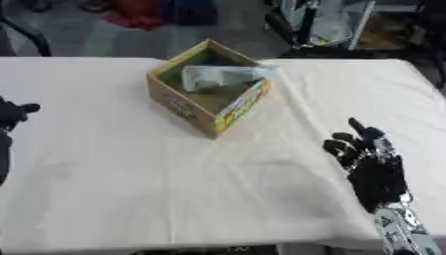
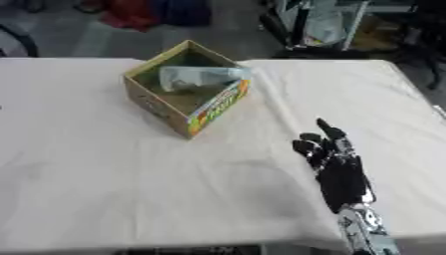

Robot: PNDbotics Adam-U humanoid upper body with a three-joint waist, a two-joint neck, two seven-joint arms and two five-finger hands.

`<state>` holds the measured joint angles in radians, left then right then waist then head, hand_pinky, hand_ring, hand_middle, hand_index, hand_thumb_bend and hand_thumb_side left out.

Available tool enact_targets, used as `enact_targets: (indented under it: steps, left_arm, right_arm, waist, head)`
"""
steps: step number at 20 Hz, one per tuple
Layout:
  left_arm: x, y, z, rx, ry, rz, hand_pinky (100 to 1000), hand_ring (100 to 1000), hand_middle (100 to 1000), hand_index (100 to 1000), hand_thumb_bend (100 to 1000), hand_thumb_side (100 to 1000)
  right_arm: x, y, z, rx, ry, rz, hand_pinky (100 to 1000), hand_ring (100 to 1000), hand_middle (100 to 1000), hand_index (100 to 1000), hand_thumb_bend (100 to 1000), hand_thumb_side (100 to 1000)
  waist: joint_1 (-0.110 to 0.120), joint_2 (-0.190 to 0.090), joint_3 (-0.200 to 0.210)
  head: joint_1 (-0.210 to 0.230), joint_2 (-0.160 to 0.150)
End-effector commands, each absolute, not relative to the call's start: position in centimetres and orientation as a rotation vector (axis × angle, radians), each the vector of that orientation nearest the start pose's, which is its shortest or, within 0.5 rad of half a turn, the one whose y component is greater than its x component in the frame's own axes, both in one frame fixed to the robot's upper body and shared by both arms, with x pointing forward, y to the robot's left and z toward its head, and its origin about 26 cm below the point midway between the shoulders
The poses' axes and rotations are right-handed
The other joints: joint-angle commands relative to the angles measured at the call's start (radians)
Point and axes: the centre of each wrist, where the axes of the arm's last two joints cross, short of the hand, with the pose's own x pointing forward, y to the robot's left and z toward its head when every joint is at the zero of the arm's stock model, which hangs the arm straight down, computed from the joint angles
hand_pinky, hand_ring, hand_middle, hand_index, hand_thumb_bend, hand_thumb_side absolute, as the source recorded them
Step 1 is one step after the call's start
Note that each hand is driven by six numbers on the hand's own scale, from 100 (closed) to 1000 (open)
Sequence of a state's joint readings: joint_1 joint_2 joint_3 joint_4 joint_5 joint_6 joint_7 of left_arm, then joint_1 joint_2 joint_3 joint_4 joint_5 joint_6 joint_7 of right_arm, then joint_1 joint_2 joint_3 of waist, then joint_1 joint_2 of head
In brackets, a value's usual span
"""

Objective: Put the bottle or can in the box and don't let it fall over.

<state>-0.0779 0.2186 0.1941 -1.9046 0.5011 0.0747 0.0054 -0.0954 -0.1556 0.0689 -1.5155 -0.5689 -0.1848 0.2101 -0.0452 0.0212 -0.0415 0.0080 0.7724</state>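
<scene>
A white cloth [image 1: 131, 189] covers the table, with clutter on the grey floor beyond its far edge. At the left edge the left hand [image 1: 16, 112] peeks in, dark and bunched, and whether it's open I cannot tell. Centre-left sits the box [image 1: 209, 107], a clear bottle [image 1: 222, 76] lying tilted inside it, while the right hand [image 2: 335, 167] hovers above the cloth well apart, fingers relaxed, holding nothing.

Tan box [image 1: 187, 102], clear bottle [image 1: 222, 77]

A clear bottle [image 1: 222, 77] lies tipped on its side inside the open cardboard box [image 1: 193, 108] on the table.
</scene>
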Motion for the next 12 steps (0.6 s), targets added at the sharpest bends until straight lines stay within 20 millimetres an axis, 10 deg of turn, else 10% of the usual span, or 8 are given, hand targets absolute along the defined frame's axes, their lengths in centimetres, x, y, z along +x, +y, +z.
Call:
enact_targets:
  steps: [1, 12]
  left_arm:
    - [28.02, 31.64, 12.56, -0.229, -1.942, 0.209, 603, 323, 268, 943, 405, 985]
    - [28.28, 31.06, 12.33, -0.299, -1.914, 0.191, 604, 322, 269, 947, 389, 980]
  right_arm:
    - [30.22, -25.66, 0.98, 0.535, -1.792, -0.076, 858, 711, 645, 968, 100, 762]
    - [30.24, -25.55, 1.1, 0.542, -1.797, -0.067, 858, 712, 644, 967, 100, 737]
  waist:
    - [0.003, -0.007, -0.002]
    - [0.005, -0.006, -0.005]
  head:
    - [0.006, -0.002]
    - [0.004, -0.002]
